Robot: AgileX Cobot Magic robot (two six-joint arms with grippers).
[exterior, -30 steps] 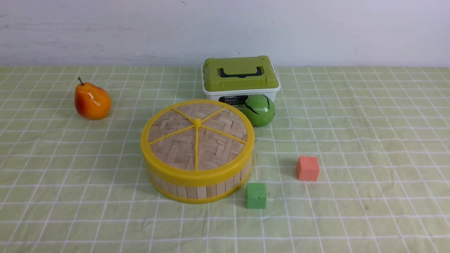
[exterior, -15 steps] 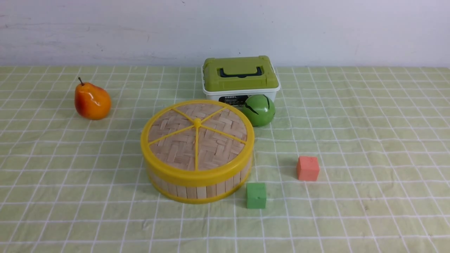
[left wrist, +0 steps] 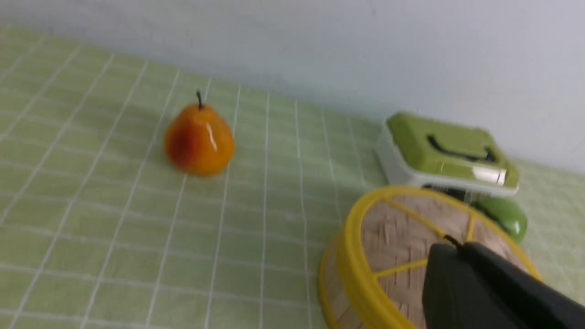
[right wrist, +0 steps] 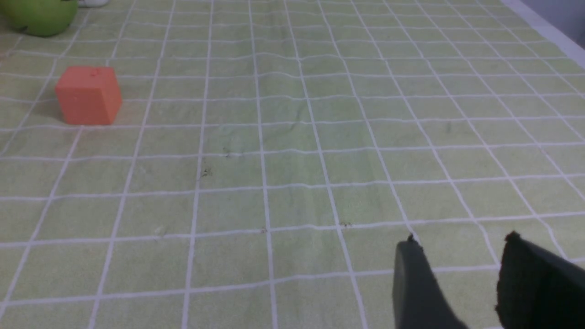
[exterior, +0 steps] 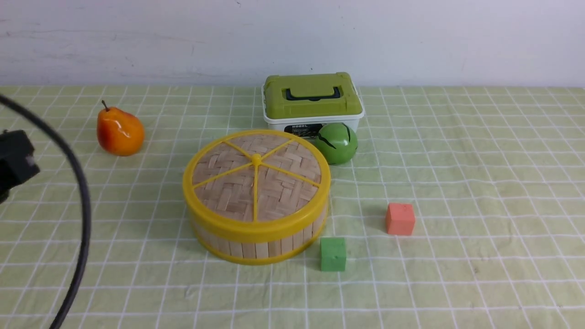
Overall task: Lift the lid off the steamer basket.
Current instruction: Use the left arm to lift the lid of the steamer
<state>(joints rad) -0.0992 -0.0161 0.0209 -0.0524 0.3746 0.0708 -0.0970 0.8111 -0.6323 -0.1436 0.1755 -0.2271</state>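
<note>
The lid [exterior: 256,176], a woven bamboo disc with yellow rim and spokes, sits closed on the steamer basket [exterior: 260,249] in the middle of the cloth. Part of my left arm [exterior: 13,164] and its cable show at the left edge of the front view, well left of the basket. In the left wrist view my left gripper [left wrist: 459,246] is shut and empty, hanging in the air in front of the lid [left wrist: 402,228] without touching it. My right gripper [right wrist: 461,240] is open over bare cloth, holding nothing.
An orange pear [exterior: 119,131] lies at far left. A white box with a green lid [exterior: 311,98] and a green ball [exterior: 337,143] stand just behind the basket. A green cube [exterior: 332,254] and a red cube [exterior: 400,219] sit to its right.
My left arm and its black cable have come into the front view at the left edge. The basket, lid and other objects have not moved.
</note>
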